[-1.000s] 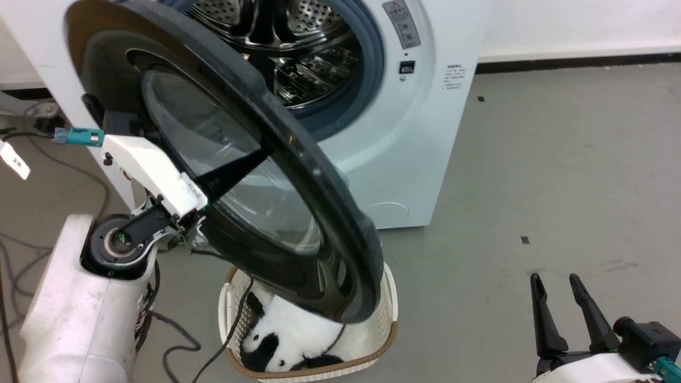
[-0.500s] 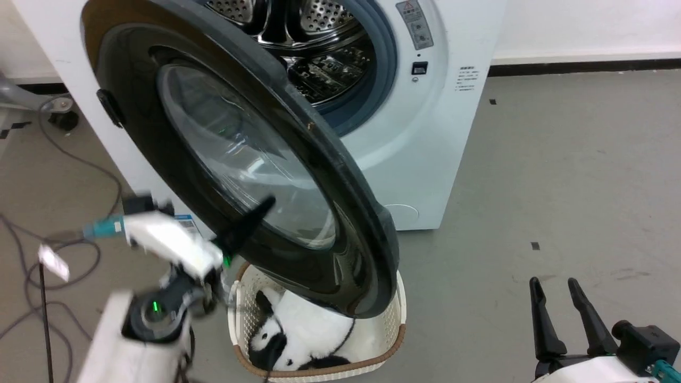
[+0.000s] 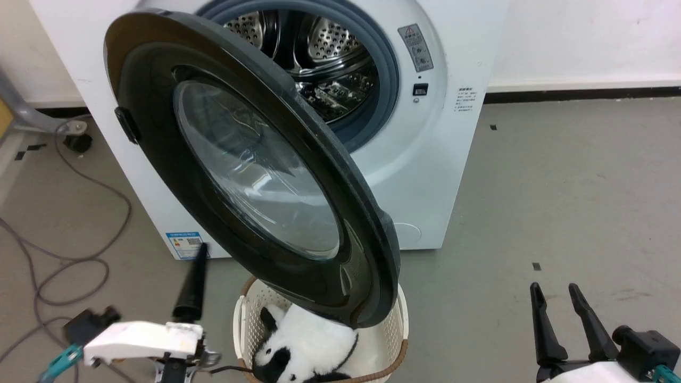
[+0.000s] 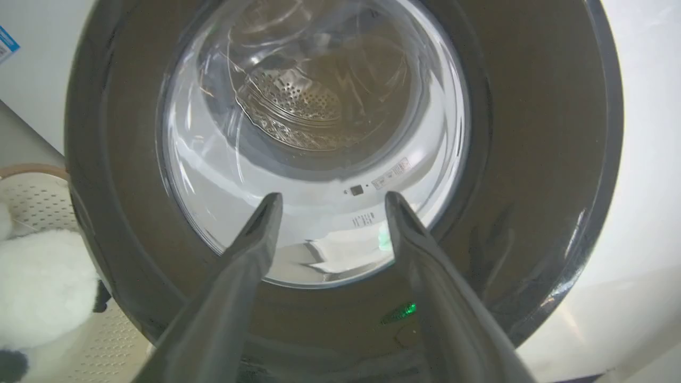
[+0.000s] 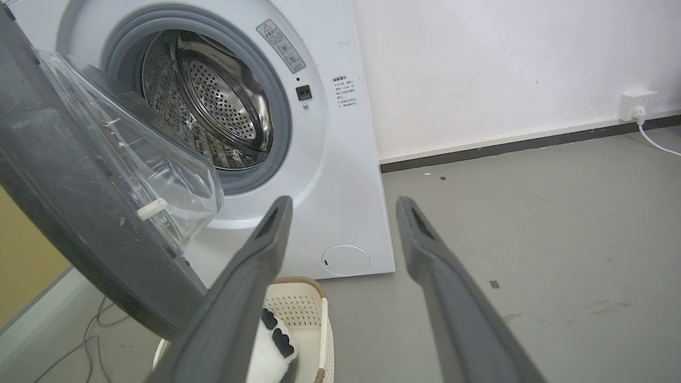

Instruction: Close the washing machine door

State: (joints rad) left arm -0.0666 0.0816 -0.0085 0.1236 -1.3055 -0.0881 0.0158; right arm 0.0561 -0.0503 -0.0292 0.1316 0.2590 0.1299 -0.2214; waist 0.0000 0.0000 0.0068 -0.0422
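The washing machine [image 3: 452,159] stands white against the wall, its steel drum [image 3: 330,69] exposed. The washing machine door [image 3: 255,175] hangs open, swung out over a basket, its black rim and glass bowl facing me. My left gripper [image 3: 202,247] is at the lower left, below and in front of the door and apart from it. In the left wrist view this gripper [image 4: 331,196] is open and points at the door's glass [image 4: 319,106]. My right gripper [image 3: 553,288] rests open at the lower right, far from the door [image 5: 80,213], with nothing between its fingers [image 5: 266,239].
A cream laundry basket [image 3: 396,319] holding a black-and-white panda plush [image 3: 308,340] sits on the floor under the door's lower edge. Cables [image 3: 69,255] loop over the floor at the left. Grey floor stretches to the right; a wall socket [image 5: 636,103] is far right.
My left arm has dropped from against the door's glass to low at the left, off the door. The whole picture has shifted, so the camera moved. The right gripper is unchanged.
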